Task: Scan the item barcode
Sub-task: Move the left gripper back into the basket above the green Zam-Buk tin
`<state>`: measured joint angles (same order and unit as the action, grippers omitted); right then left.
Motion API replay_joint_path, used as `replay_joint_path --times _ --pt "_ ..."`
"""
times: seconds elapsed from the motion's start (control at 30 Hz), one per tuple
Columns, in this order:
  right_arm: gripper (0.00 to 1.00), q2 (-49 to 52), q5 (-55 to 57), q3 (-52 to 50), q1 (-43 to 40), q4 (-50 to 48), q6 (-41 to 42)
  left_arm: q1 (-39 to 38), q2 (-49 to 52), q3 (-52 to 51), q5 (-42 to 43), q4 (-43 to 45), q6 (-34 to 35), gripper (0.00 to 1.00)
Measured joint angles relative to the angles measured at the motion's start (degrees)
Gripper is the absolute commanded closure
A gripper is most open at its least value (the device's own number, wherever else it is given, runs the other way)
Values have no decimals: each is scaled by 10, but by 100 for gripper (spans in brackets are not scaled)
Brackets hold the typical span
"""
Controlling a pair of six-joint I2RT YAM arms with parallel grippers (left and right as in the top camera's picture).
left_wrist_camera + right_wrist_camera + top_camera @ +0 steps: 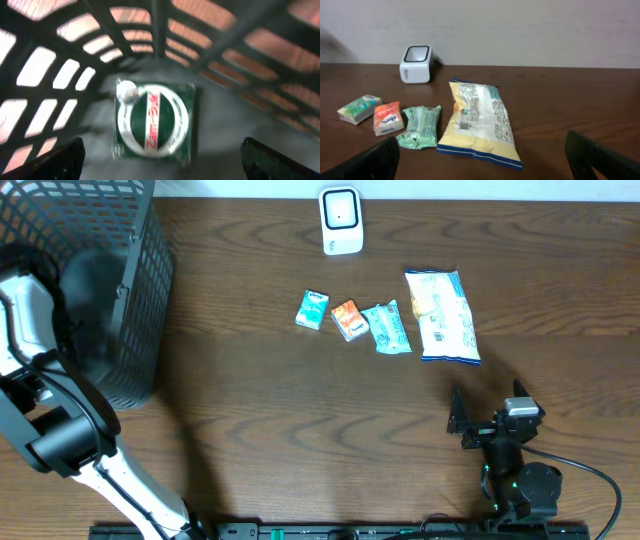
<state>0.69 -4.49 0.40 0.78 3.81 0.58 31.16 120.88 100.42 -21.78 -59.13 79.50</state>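
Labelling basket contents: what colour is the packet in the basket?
The packet is dark green with a white ring; left wrist view shows it best.

Downward-facing left pincer (161, 145) with jaws spread wide, empty; level right pincer (487, 404) equally wide, empty.

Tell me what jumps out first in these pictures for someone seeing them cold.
The tall black mesh basket at the table's left far corner dominates, and the left wrist view shows a green-and-white packet lying on its floor. Next comes the row of four packs at mid-table, the yellow snack bag largest, with the white scanner behind them.
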Motion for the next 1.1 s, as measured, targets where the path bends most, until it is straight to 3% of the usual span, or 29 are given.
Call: replay_joint_path --times 0.6,0.77,1.1 --pt "1 0 0 0 0 0 0 11 5 -61 -30 102 1 2" --pt "1 0 0 0 0 0 0 12 18 -61 -11 147 -57 2" --pt "1 0 0 0 0 0 0 10 18 -61 8 151 -138 2"
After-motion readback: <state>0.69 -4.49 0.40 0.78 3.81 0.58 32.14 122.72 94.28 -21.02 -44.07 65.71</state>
